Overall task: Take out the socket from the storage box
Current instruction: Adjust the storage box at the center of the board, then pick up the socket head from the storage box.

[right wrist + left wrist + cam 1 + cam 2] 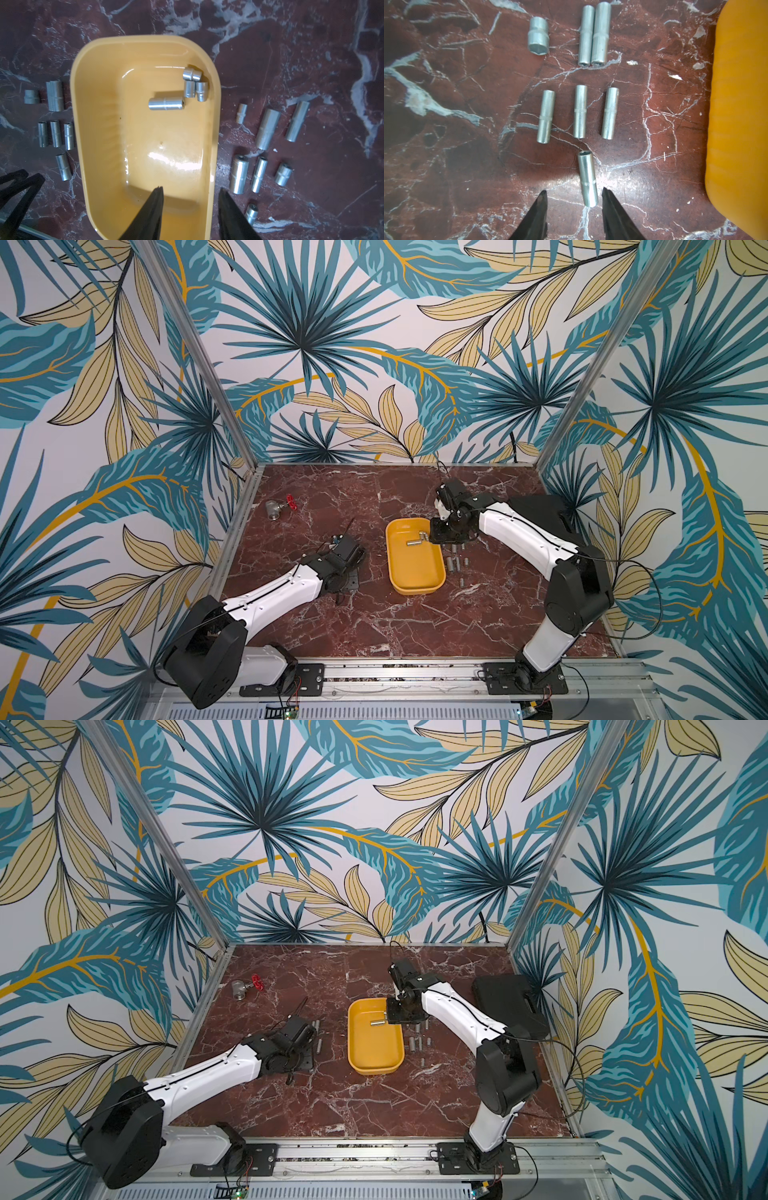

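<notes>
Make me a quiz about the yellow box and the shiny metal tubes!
1. How many sockets lie in the storage box?
2. What lies between the fingers of the left gripper? A) a socket on the table B) a spoon C) nothing
3. True or false: the right gripper is clamped on a socket.

Key: 1) four; 2) A; 3) false, its fingers stand apart with nothing between them.
</notes>
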You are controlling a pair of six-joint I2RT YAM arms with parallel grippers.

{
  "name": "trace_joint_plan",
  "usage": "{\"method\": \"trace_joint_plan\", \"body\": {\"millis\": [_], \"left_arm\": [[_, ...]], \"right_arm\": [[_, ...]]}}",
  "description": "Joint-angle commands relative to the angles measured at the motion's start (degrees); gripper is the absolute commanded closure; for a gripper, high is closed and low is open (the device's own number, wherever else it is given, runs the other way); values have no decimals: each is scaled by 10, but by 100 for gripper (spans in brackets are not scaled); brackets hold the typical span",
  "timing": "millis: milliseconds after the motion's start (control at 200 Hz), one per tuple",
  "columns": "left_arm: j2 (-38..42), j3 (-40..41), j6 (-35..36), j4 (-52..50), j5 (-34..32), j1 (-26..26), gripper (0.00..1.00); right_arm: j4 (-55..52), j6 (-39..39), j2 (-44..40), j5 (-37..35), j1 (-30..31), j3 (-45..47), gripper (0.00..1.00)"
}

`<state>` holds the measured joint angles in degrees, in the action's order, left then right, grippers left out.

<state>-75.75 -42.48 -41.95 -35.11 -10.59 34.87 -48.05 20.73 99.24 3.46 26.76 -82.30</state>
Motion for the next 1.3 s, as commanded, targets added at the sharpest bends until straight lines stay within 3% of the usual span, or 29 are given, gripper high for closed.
{"method": "trace_joint_plan", "body": {"millis": [0,165,531,1077,1292], "left_arm": [[11,-5,-1,-9,-12,-2,54],[18,-6,-2,-17,-13,-2,54],[46,9,-18,-24,-18,-2,53],[73,29,-31,-30,-19,-2,53],[76,37,-35,-26,-19,-2,53]], "right_arm": [[-4,-67,21,10,2,-9,54],[33,-151,68,29,5,-17,53],[55,-287,131,-25,41,-38,52],[13,-358,191,-40,82,-55,53],[17,-361,177,-41,86,-29,54]]}}
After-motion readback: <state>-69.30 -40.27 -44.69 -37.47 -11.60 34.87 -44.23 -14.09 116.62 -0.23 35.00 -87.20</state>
